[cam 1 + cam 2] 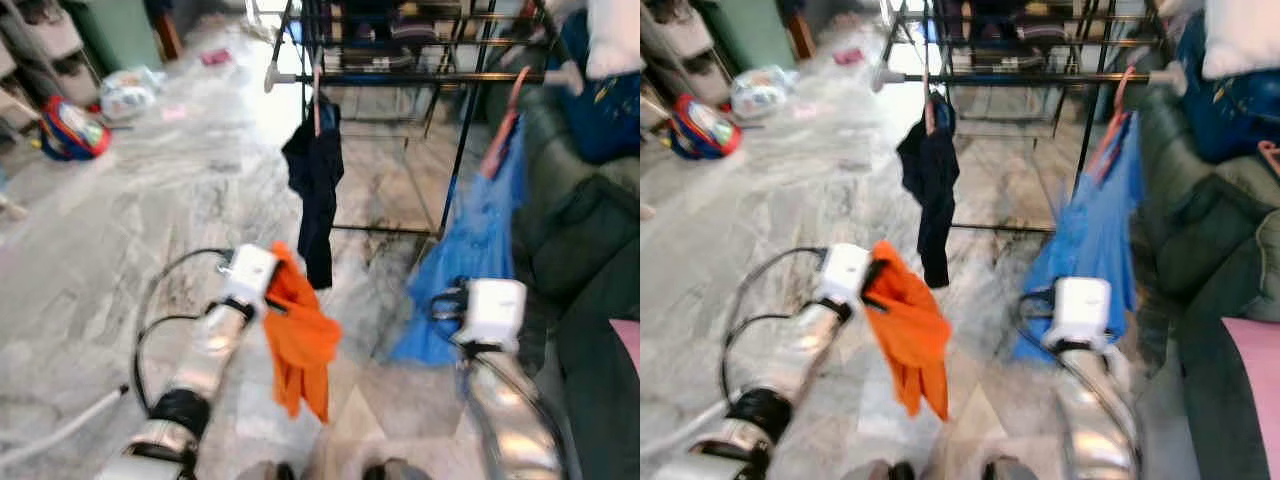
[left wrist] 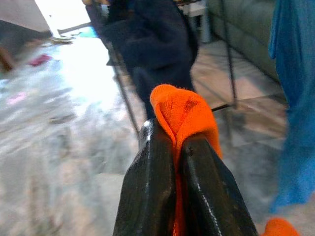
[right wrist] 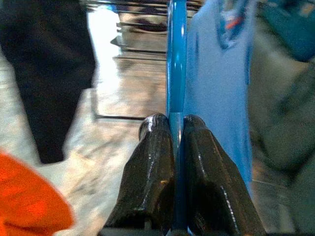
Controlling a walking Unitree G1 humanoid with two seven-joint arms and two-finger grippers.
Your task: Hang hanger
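Note:
A black drying rack (image 1: 420, 77) stands ahead on the marble floor. A dark garment (image 1: 315, 175) hangs from its rail on a pink hanger. At the rail's right end is a blue shirt (image 1: 480, 240) on a red-orange hanger (image 1: 505, 125); whether its hook rests on the rail I cannot tell. My left gripper (image 2: 172, 135) is shut on an orange cloth (image 1: 298, 335) that droops below it, in front of the dark garment. My right gripper (image 3: 171, 120) is shut on a thin blue hanger bar (image 3: 176, 59) beside the blue shirt.
A dark green sofa (image 1: 590, 230) runs along the right, with a blue bag (image 1: 600, 110) and a pink item (image 1: 628, 345) on it. Bags and toys (image 1: 70, 130) lie on the floor at the far left. Open marble floor (image 1: 150, 210) spreads left of the rack.

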